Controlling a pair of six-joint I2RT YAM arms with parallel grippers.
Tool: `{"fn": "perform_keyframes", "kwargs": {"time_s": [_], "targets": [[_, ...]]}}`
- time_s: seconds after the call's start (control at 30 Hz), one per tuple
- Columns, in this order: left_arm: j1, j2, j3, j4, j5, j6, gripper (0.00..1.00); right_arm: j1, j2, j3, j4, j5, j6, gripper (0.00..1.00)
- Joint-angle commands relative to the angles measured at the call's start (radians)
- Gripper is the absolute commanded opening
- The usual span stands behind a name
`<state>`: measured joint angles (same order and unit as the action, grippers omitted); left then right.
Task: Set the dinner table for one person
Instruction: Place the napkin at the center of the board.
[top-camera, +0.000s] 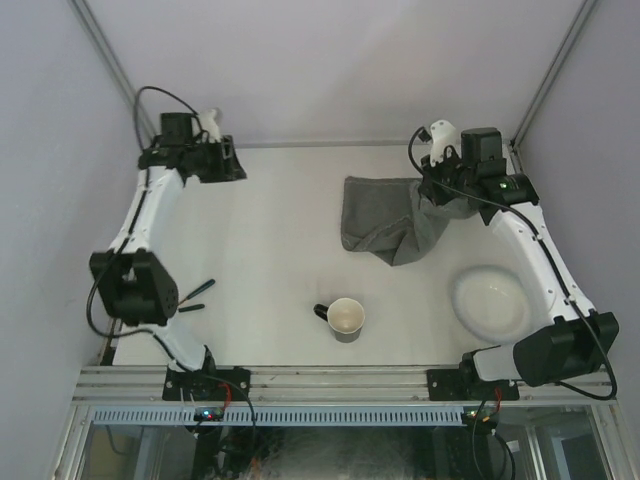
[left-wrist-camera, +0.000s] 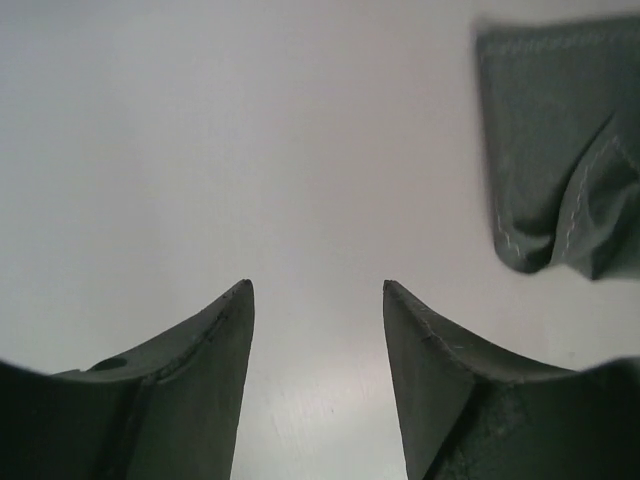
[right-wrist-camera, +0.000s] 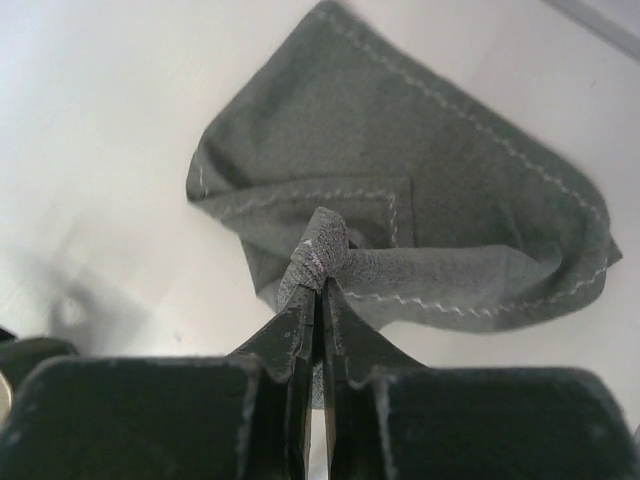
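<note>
Top external: the bench (top-camera: 270, 230) fills the view, its long axis running 9 to 3 o'clock, with my bases at its 6 o'clock edge. Nearest, a mug (top-camera: 346, 319) stands upright at 6, handle toward 9. A plate (top-camera: 490, 300) lies at 4, parked there, I judge, until its place is ready. Farther off, at 1, my right jaws are clenched on a fold of the cloth (top-camera: 375, 215), pinching it up, probably so it can be pulled flat. At 11 my left jaws stand released and empty over bare bench.
</note>
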<state>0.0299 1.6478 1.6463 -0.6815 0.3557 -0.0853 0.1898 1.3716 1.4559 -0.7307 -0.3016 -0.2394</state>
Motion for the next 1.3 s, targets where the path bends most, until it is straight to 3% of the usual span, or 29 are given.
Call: {"fn": "perform_keyframes", "kwargs": {"time_s": [0.0, 0.13, 0.23, 0.4, 0.53, 0.73, 0.77, 0.8, 0.83, 0.87, 1.07, 1.2, 1.27], "targets": [[-0.092, 0.136, 0.097, -0.167, 0.024, 0.044, 0.59, 0.007, -0.087, -0.043, -0.092, 0.021, -0.081, 0.0], [-0.096, 0.117, 0.109, -0.079, 0.002, 0.02, 0.59, -0.028, -0.159, -0.121, -0.032, 0.053, -0.101, 0.0], [-0.084, 0.104, 0.122, -0.07, -0.028, 0.015, 0.58, -0.012, -0.11, -0.091, 0.018, 0.057, -0.088, 0.0], [-0.042, 0.032, 0.004, 0.007, -0.008, -0.02, 0.66, -0.014, 0.032, 0.036, -0.138, 0.074, -0.102, 0.0], [-0.048, 0.012, -0.016, 0.024, 0.043, 0.005, 0.78, -0.083, -0.099, -0.13, -0.104, 0.125, -0.145, 0.0], [-0.112, 0.183, 0.187, -0.1, 0.102, 0.039, 0.76, -0.152, -0.279, -0.274, -0.176, 0.16, -0.208, 0.0], [-0.127, 0.223, 0.237, -0.134, 0.119, 0.039, 0.76, -0.157, -0.301, -0.291, -0.193, 0.172, -0.211, 0.24], [-0.147, 0.266, 0.292, -0.164, 0.133, 0.039, 0.76, -0.167, -0.324, -0.304, -0.21, 0.171, -0.22, 0.63], [-0.166, 0.304, 0.34, -0.187, 0.147, 0.04, 0.76, -0.173, -0.35, -0.319, -0.223, 0.169, -0.229, 0.93], [-0.19, 0.335, 0.379, -0.196, 0.154, 0.041, 0.77, -0.181, -0.379, -0.332, -0.225, 0.175, -0.233, 0.99], [-0.359, 0.498, 0.563, -0.059, 0.057, -0.013, 0.77, -0.284, -0.522, -0.364, -0.183, 0.188, -0.255, 1.0], [-0.46, 0.692, 0.873, -0.029, 0.015, -0.074, 0.74, -0.411, -0.535, -0.38, -0.167, 0.175, -0.277, 1.0], [-0.498, 0.76, 0.933, 0.02, 0.002, -0.125, 0.72, -0.475, -0.537, -0.406, -0.167, 0.156, -0.293, 1.0]]}}
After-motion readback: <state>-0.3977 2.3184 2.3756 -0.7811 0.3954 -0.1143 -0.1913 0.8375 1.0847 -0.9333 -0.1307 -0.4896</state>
